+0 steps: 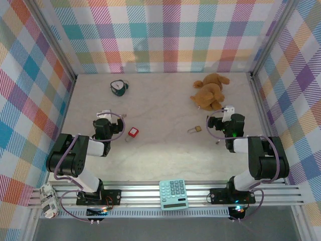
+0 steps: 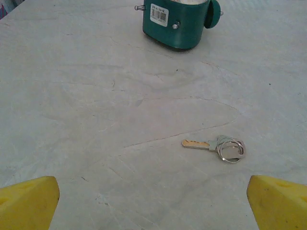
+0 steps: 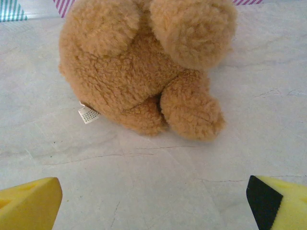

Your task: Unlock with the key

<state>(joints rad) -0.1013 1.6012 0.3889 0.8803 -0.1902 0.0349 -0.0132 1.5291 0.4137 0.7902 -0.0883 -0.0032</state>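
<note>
Key (image 1: 123,116), from the top view, is a faint sliver flat on the table (image 1: 165,100) just right of the left gripper (image 1: 104,118) and beyond the red padlock (image 1: 133,132); both arms reach low toward the far side, the right gripper (image 1: 227,116) near the teddy bear (image 1: 209,93). From the left wrist, its long axis runs left-right, blade pointing left and ring on the right, and it lies clear of the yellow fingertips (image 2: 29,201), which are spread wide and empty. From the right wrist, that claw's fingertips (image 3: 29,203) also gape wide on nothing, facing the bear.
</note>
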